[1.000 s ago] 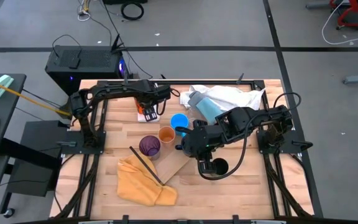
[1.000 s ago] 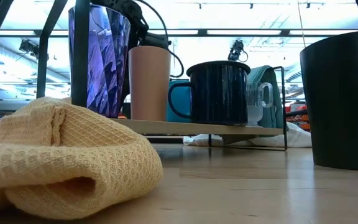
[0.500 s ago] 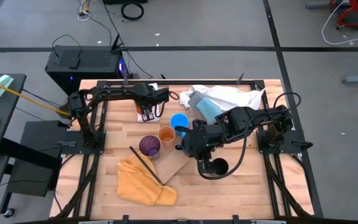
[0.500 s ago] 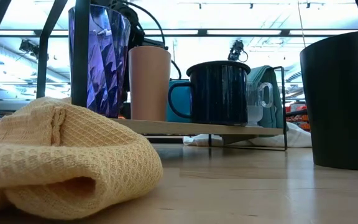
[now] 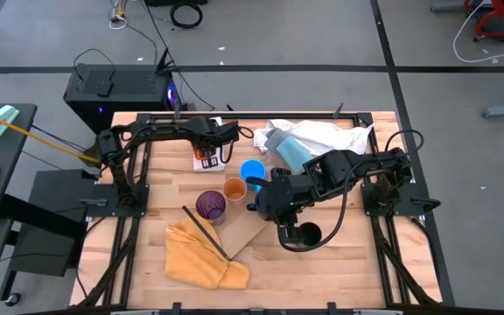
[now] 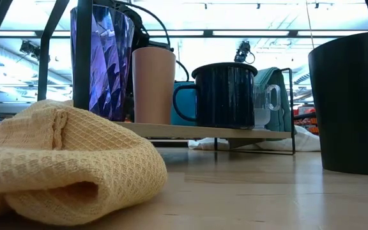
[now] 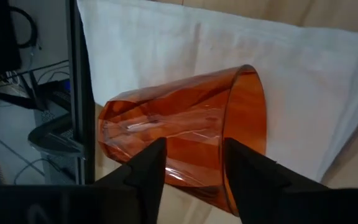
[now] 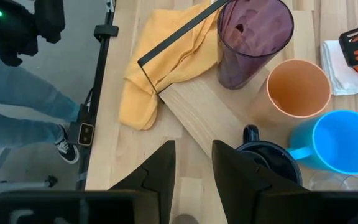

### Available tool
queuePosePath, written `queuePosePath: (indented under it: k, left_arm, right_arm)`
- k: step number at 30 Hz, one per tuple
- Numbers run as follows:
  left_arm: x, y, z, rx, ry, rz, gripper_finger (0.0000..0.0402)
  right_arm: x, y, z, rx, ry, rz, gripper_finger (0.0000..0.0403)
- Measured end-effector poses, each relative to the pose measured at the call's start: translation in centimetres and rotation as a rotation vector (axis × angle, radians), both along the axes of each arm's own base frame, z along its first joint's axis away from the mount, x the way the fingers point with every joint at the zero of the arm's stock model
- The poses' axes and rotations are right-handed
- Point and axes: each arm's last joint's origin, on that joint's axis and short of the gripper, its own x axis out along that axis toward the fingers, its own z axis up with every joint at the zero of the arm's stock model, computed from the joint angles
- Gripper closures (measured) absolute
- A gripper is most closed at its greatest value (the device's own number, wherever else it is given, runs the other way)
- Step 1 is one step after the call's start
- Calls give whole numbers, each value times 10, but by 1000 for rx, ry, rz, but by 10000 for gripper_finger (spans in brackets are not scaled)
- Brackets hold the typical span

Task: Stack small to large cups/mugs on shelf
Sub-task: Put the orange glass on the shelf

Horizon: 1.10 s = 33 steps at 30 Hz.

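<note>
My left gripper (image 7: 191,163) hangs over the red-orange tumbler (image 7: 185,134), which lies tipped on its side on the small white pad (image 7: 303,81) at the far left of the table (image 5: 339,262); my fingers (image 7: 146,171) stand apart on either side of its wall, not yet clamped as far as I can judge. The risk: the tumbler is round, smooth and lying down, so a squeeze off its middle could roll it away across the pad, or squirt it out toward the table's frame close beside it. A grip near the rim may also let it swing once lifted. My right gripper (image 8: 191,168) sits mid-table over the dark bluish cup (image 8: 263,163), fingers part open with nothing seen between them, and that arm crowds the shelf (image 5: 250,229). On the board stand the purple cup (image 5: 210,206), the orange cup (image 5: 234,189), the blue mug (image 5: 252,171) and the dark cup in a row; the black mug (image 5: 304,234) sits off the board, near right. If I carry the tumbler over while the right arm holds there, the arms could clash or I could knock the row. The yellow cloth (image 5: 201,254) lies against the board's near left end; a snag there could shift the shelf.
</note>
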Motion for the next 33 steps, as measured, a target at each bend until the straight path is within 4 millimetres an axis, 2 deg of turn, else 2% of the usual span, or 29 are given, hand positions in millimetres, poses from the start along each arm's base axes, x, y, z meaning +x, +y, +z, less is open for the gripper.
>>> queuePosePath:
  k: [9,13,16,27,33]
  left_arm:
    - [1,1,2,30,29,-59,353]
    - [0,0,-1,-11,36,-75,355]
    - [-2,-2,-3,-45,63,-81,375]
    - [-2,-4,-1,-45,74,-99,376]
    - [-7,-12,9,-50,103,-128,385]
  right_arm:
    - [0,0,0,0,0,0,290]
    - [0,0,0,0,0,0,290]
    - [0,0,0,0,0,0,290]
    - [1,-2,0,-1,0,-5,293]
    - [1,-5,0,-6,0,-6,297]
